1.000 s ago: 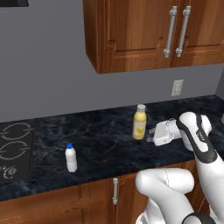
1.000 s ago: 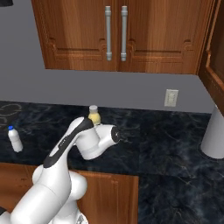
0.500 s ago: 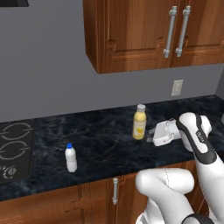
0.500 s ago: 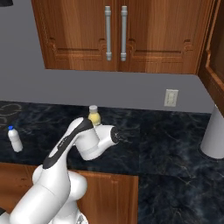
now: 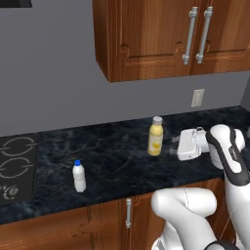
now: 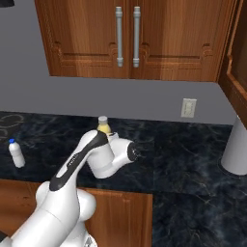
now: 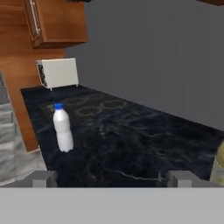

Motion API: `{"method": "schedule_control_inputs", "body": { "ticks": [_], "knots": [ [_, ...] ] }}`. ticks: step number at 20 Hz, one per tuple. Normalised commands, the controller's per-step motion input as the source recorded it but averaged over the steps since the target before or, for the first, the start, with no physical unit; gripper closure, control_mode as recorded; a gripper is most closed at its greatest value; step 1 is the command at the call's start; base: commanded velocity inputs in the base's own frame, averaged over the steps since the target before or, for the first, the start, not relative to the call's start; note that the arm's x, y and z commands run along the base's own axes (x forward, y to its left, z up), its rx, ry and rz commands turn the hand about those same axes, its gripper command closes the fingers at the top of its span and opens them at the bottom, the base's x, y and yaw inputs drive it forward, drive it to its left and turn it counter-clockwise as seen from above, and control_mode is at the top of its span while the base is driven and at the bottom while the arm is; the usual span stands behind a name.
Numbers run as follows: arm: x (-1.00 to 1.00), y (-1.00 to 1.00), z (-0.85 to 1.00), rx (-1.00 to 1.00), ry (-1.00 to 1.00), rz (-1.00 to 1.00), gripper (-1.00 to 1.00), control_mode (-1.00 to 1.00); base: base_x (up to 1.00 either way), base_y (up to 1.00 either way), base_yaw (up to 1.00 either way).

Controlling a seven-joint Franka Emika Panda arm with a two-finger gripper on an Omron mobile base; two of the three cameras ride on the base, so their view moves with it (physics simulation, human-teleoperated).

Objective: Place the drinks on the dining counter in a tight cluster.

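Two drinks stand on a narrow black counter (image 5: 114,158) that has a cooktop. The yellow juice bottle (image 5: 156,136) with a whitish cap is upright near the back; it also shows behind my arm (image 6: 103,124) and at the hand view's right edge (image 7: 220,164). The small white blue-capped bottle (image 5: 78,176) stands further left near the front edge (image 6: 17,153), upright and apart from me (image 7: 63,128). My gripper (image 5: 173,146) hovers just right of the juice bottle, pointing left along the counter, open wide with nothing between its fingers (image 7: 111,179). The dining counter is out of view.
A cooktop (image 5: 14,166) lies at the counter's left end. Wooden wall cabinets (image 5: 195,34) hang above. A wall outlet (image 5: 197,97) sits well to the right of the juice bottle. A grey cylinder (image 6: 236,147) stands at the far right. A white appliance (image 7: 59,72) sits beyond the cooktop.
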Motion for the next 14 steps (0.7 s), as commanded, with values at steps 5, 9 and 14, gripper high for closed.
{"method": "schedule_control_inputs", "body": {
  "ticks": [5,9,14],
  "knots": [
    [0.17,-0.27,0.31,0.07,-0.08,0.00,-1.00,-1.00,0.00,0.00,0.00],
    [0.39,-0.19,0.27,0.21,0.00,0.00,-1.00,-1.00,0.00,0.00,0.00],
    [0.40,-0.26,0.14,0.23,0.02,0.01,-1.00,-1.00,0.00,0.00,0.00]
  ]
}}
